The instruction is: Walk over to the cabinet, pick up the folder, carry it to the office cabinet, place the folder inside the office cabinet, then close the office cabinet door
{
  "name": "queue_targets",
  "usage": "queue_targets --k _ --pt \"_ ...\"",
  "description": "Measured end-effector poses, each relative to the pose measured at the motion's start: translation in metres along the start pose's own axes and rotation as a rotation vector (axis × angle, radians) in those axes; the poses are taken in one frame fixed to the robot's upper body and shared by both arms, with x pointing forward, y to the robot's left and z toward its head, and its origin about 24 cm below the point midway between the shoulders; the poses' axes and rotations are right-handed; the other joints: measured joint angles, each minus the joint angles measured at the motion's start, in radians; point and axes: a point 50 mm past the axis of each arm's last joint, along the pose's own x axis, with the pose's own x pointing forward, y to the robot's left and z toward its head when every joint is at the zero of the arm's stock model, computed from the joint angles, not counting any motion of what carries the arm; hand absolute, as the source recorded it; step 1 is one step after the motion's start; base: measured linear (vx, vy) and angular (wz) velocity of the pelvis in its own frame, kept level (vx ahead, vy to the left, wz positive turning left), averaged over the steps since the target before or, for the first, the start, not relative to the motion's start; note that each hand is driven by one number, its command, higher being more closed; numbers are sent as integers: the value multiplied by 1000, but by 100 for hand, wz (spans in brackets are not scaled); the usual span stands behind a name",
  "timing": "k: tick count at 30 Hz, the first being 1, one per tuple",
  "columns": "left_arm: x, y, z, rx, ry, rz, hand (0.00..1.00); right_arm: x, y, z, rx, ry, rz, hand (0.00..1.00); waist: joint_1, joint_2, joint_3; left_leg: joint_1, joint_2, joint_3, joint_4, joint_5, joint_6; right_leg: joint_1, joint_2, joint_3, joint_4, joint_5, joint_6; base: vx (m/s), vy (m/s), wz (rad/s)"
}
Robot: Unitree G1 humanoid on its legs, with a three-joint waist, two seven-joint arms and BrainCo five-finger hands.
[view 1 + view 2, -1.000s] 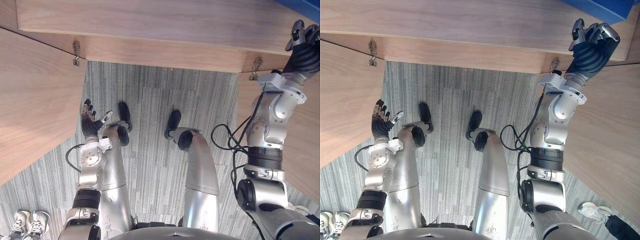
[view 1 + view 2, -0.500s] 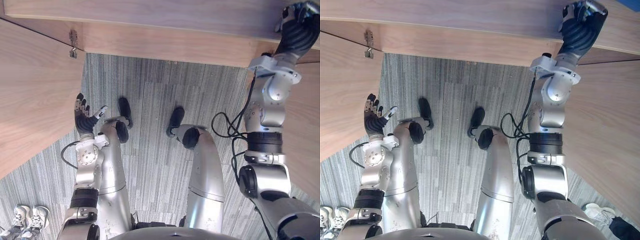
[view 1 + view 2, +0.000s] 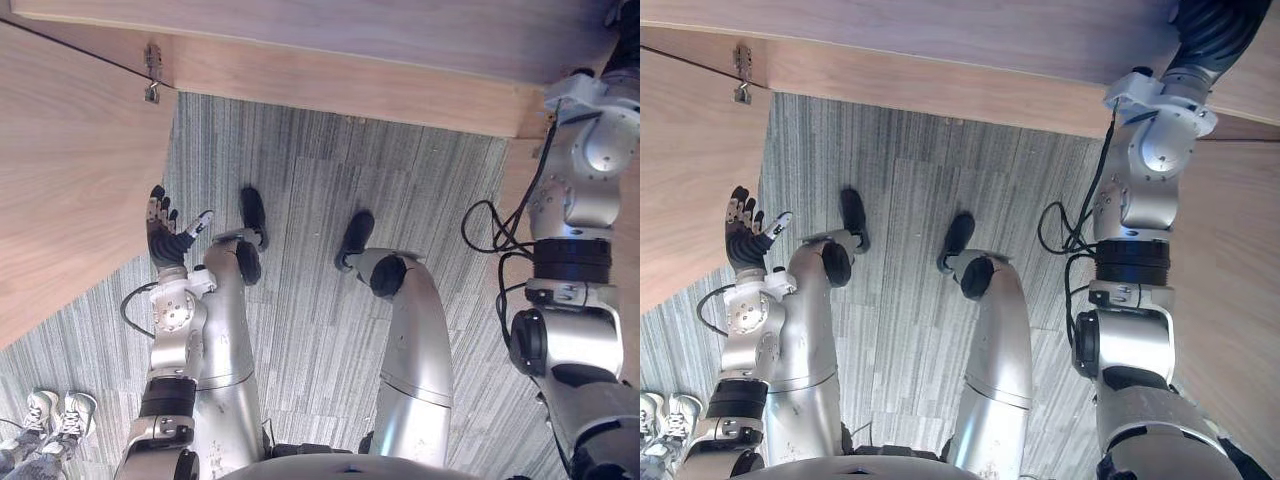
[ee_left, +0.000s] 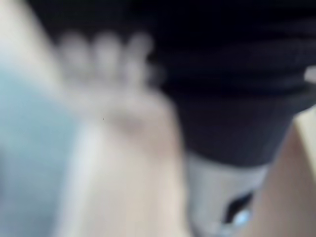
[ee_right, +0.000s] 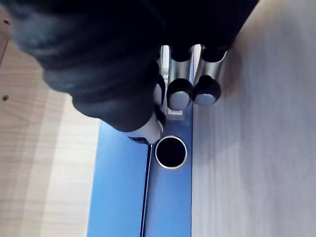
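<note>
The right hand (image 5: 180, 74) has its curled fingers against the smooth blue folder's narrow spine, dark fingertips just beside a round metal-rimmed hole (image 5: 171, 152), pale wood-grain panels on either side. The left hand (image 3: 163, 240) hangs straight-fingered beside a wooden door (image 3: 70, 180), over grey ribbed carpet (image 3: 330, 150).

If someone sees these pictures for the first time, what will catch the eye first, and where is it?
The blue folder is most striking: it lies against a pale wooden panel, and the right hand is curled in front of its spine, next to a round metal ring. At the robot's left side, the left hand is open beside the open wooden cabinet door, over grey striped carpet.
</note>
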Motion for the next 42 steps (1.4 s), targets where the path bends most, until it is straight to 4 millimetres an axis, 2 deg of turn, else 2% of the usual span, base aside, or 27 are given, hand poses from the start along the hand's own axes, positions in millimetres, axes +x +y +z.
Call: queue_targets --k 6,16,20,23,26,30,34,36,37,38,42 --pt "-1 1 0 0 0 2 0 15 -3 3 64 15 -62 100 0 0 0 0 0 1 -1 0 0 0 0 0 -1 -1 2 0 0 0" --pt "-7 3 1 -4 -3 6 0 17 -5 3 144 47 -123 100 -6 0 0 0 1 -3 18 -2 -1 -1 -2 2 21 -6 0 0 0 0" --pt "-7 2 2 -6 -3 3 0 12 -7 1 154 56 -118 100 -5 0 0 -1 3 -10 45 -10 -2 0 -3 4 50 -20 -4 0 0 0" --pt "-8 -1 3 -9 -8 -13 0 -2 -14 -4 164 72 -128 100 -7 0 0 0 5 -13 62 -15 -1 3 -2 5 64 -26 -4 0 0 0" --pt "-9 -5 4 -15 -5 -23 0 -25 -23 -13 184 101 -151 100 -12 0 0 9 13 -15 76 -20 -2 17 2 4 67 -25 -5 -15 13 -9" --pt "-14 -10 -1 -16 27 -43 0 -75 -27 -29 235 183 -156 100 -22 0 0 89 29 -16 87 -55 -6 101 18 5 56 -29 1 -11 11 -12" --pt "-24 -7 -13 6 87 -62 0 -124 -29 -37 251 254 -192 100 -40 -2 -21 194 36 -6 60 -71 -8 205 33 9 10 -30 5 -27 9 -8" --pt "-36 -7 -23 17 144 -76 0 -156 -27 -40 205 321 -174 100 -47 -2 -32 303 38 15 9 -74 -10 308 39 6 -52 -26 11 -20 5 -7" --pt "-40 -7 -26 21 159 -84 0 -163 -26 -42 185 341 -161 100 -48 -1 -40 334 40 21 -5 -76 -10 338 40 4 -71 -23 16 33 9 -15" --pt "-51 -6 -34 35 200 -92 0 -182 -21 -44 141 390 -109 100 -52 -2 -79 405 42 32 -44 -82 -13 411 44 -3 -125 -15 27 56 13 -17" --pt "-77 -3 -50 74 287 -131 0 -220 -12 -36 76 461 29 100 -62 -4 -142 626 39 69 -165 -87 -20 633 55 -14 -279 8 47 119 31 -7"
